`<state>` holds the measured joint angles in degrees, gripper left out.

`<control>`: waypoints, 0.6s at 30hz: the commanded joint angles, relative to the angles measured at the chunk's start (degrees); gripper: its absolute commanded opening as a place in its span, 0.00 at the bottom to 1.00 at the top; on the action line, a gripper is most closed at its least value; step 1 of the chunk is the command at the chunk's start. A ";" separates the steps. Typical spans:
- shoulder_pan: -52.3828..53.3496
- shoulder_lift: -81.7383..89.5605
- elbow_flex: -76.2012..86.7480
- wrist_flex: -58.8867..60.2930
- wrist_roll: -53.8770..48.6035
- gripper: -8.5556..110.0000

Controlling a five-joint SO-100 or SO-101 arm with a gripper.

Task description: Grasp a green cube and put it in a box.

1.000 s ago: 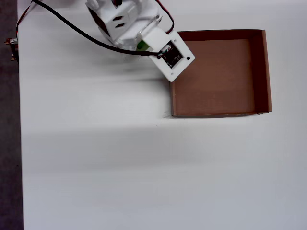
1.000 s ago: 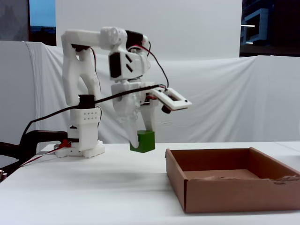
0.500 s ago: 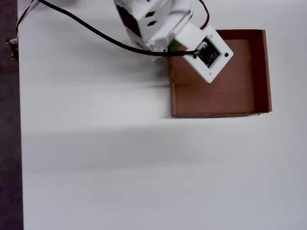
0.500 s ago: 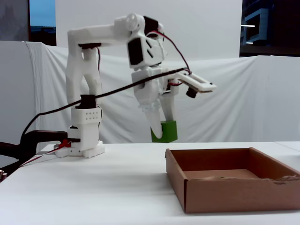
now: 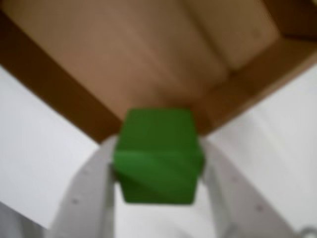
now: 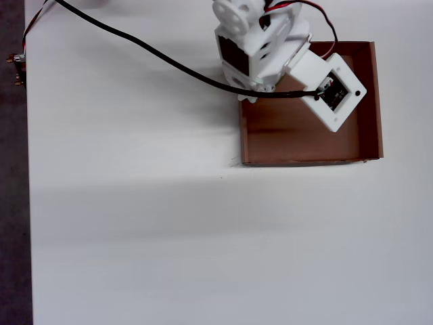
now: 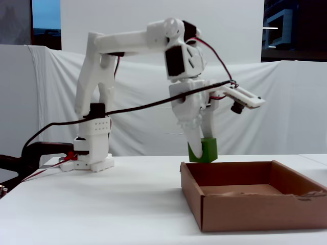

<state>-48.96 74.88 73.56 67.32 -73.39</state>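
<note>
End effector [image 7: 202,150] is clamped on the green cube [image 7: 203,150], hovering right above the cardboard box [image 7: 240,212] near one corner. I'd move further inside the wall before letting go.

White table [image 6: 135,237] (bearing box [image 6: 369,101], arm base [image 7: 92,161])

Wrist view is blurred throughout; overhead, the arm hides the green cube [image 7: 203,150] and part of the box [image 6: 369,101]

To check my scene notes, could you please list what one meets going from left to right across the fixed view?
Arm base → green cube, held above the table in the fingers → wrist camera → cardboard box.
</note>
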 commanded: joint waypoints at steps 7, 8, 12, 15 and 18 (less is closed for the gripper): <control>-2.90 -3.96 -5.19 0.79 0.70 0.18; -3.08 -4.66 -5.63 0.79 0.79 0.18; -3.60 -7.65 -9.32 1.05 1.58 0.18; -3.60 -9.32 -11.51 1.41 1.67 0.18; -3.69 -10.72 -12.74 1.41 1.67 0.18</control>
<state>-52.03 63.54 64.42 68.55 -71.81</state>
